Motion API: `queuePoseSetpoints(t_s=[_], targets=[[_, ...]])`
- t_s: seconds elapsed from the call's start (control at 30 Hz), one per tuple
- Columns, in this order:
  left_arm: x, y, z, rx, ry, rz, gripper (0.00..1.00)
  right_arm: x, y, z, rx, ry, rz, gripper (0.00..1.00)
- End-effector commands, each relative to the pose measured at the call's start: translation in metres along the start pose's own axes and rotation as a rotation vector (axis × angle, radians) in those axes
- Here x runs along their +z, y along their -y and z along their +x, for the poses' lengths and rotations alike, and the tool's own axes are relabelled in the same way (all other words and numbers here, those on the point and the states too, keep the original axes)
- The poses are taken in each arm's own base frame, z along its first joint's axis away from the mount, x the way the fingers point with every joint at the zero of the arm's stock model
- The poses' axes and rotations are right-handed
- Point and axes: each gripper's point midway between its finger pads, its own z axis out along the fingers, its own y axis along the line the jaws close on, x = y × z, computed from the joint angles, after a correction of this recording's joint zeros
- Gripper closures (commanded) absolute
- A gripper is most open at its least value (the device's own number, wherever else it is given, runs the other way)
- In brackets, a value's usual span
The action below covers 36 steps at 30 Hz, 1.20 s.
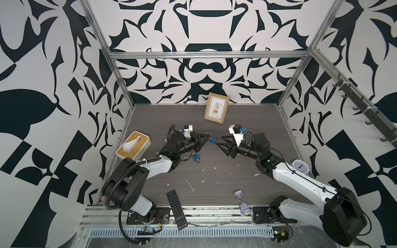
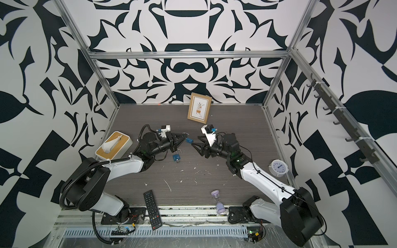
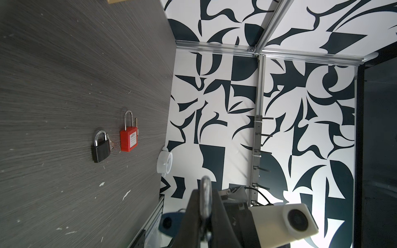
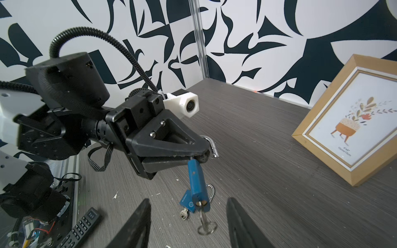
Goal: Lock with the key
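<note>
1. Where the dark wood-grain table [image 1: 236, 180] meets its front rail, a black remote control [image 1: 177, 211] lies partly over the edge. A lilac hourglass [image 1: 241, 201] sits to its right.
2. Farther in, a white clock [image 1: 300, 167] sits at the table's right edge, beside the right arm.
3. A black padlock [image 3: 101, 148] and a red padlock [image 3: 128, 138] lie side by side on the table near the clock. Only the left wrist camera shows them.
4. A loose blue padlock [image 1: 196, 157] lies flat on the table beneath the left arm's wrist, with a small key beside it.
5. A tissue box [image 1: 133, 145] with a wooden lid sits at the table's left edge.
6. Above mid-table, the left pincer [image 4: 202, 155] is clenched on the metal shackle of a blue padlock [image 4: 196, 182], holding it in the air, clear of the table.
7. A key [image 4: 203, 214] sticks out of the keyhole at that padlock's free end.
8. The right pincer [image 1: 219, 140] is released, its jaws spread on either side of the key end. Whether they touch it cannot be told.
9. At the back, a wooden picture frame [image 1: 217, 108] leans against the black-and-white patterned wall.
</note>
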Motion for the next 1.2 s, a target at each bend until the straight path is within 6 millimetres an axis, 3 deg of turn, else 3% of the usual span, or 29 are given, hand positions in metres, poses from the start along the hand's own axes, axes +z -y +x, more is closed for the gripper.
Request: queuePoseSetpoints(t_s=[0.0,0.23,0.43,0.63,0.97,1.13,1.17], targets=[[0.003,0.042,0.011,0.047,-0.050,0.115,1.00,0.006,0.002,-0.017,-0.031,0.027,0.008,0.44],[0.005,0.044,0.015,0.037,-0.070,0.137,1.00,0.016,0.000,-0.012,0.002,0.013,-0.028,0.55],[0.009,0.044,0.017,0.038,-0.085,0.135,1.00,0.015,0.003,-0.014,0.013,0.021,-0.012,0.57],[0.012,0.041,0.018,0.027,-0.096,0.144,1.00,0.018,0.002,-0.013,0.019,0.014,-0.023,0.65],[0.015,0.044,0.022,0.032,-0.118,0.155,1.00,0.019,0.005,-0.011,0.034,0.010,-0.012,0.85],[0.017,0.039,0.021,0.026,-0.124,0.154,1.00,0.020,0.015,-0.007,0.088,0.008,0.036,1.00],[0.017,0.039,0.020,0.039,-0.125,0.156,0.90,0.018,0.020,-0.007,0.107,0.005,0.069,1.00]])
